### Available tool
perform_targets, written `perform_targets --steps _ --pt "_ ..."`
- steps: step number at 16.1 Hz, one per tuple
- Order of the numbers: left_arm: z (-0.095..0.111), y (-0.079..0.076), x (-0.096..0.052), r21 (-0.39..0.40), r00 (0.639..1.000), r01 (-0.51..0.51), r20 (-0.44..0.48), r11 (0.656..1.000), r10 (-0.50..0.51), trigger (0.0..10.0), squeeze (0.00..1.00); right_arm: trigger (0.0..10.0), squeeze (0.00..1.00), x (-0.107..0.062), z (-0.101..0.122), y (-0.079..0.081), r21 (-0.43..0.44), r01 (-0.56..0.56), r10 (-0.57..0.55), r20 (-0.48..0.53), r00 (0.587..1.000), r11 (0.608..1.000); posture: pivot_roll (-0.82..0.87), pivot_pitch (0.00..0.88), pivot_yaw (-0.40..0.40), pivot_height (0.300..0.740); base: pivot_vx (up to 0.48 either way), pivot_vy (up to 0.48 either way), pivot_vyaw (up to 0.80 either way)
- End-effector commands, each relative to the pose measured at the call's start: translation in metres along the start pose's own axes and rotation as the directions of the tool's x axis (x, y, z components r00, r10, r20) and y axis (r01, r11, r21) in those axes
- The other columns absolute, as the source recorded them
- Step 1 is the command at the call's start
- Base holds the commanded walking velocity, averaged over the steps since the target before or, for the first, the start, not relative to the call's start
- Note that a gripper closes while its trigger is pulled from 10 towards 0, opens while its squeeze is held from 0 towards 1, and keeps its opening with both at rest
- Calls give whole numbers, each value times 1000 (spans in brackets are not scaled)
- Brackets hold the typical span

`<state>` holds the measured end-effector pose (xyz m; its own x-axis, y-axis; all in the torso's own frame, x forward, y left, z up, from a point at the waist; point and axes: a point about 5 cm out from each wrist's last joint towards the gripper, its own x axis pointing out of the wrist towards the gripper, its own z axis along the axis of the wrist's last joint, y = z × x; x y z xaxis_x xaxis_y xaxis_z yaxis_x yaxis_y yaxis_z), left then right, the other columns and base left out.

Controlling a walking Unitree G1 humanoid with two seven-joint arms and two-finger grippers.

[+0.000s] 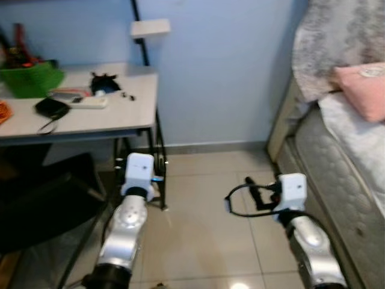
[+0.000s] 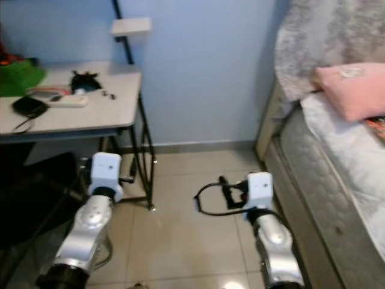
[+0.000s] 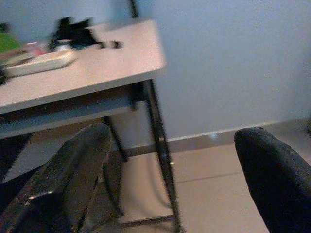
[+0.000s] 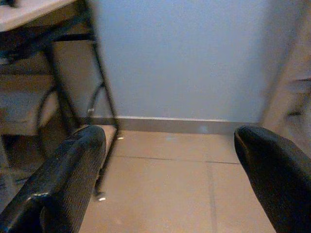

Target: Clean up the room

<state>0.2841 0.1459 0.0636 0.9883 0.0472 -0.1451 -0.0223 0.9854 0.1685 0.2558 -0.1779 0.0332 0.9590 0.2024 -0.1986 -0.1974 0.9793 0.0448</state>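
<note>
Both grippers, left [image 3: 170, 179] and right [image 4: 167, 179], hung spread apart and empty beside the desk [image 1: 120, 114], above the tiled floor [image 1: 204, 229].

— What do you have on the left?
— A grey desk [image 1: 129, 111] on black legs, against the blue wall [image 1: 222, 66].
— And on your right?
— A bed: mattress with a white sheet on top, pink pillow [image 1: 364, 87] lying on it, a patterned grey curtain hanging behind the pillow.
— Underfoot?
— You see beige floor tiles [image 1: 204, 223].
</note>
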Motion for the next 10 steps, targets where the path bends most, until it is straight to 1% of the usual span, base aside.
perform_targets --steps 1,3,6,7,8,9,10 --pt "2 2 2 -10 1000 -7 7 1000 7 10000 0 10000 8 -1 -1 -3 -2 13 -13 -2 1000 1000 -190 0 74 736 247 0 0" --pt "3 6 3 -29 999 -36 10 999 36 10000 0 10000 0 -1 -1 0 -1 7 -7 4 1000 1000 -189 0 78 736 339 339 0" --pt "3 4 2 -50 999 -34 8 998 34 10000 0 10000 0 -1 -1 2 -6 -7 7 11 1000 1000 -188 0 79 736 367 309 0" --pt "4 3 2 -66 999 -31 15 997 32 10000 0 10000 12 -1 -1 4 -25 -15 15 10 1000 1000 -185 0 80 736 431 0 663" --pt "12 6 1 -100 996 -46 65 994 53 10000 0 10000 12 -3 3 2 -89 0 4 36 999 996 -180 0 79 736 0 0 0" --pt "21 11 -2 -148 990 -61 118 987 79 10000 0 10000 0 -7 19 3 -195 7 16 118 993 981 -176 0 74 736 0 0 0" --pt "24 14 -7 -185 989 -37 136 982 63 10000 0 10000 0 -18 29 -1 -190 35 -3 169 986 981 -174 0 57 736 0 0 0"
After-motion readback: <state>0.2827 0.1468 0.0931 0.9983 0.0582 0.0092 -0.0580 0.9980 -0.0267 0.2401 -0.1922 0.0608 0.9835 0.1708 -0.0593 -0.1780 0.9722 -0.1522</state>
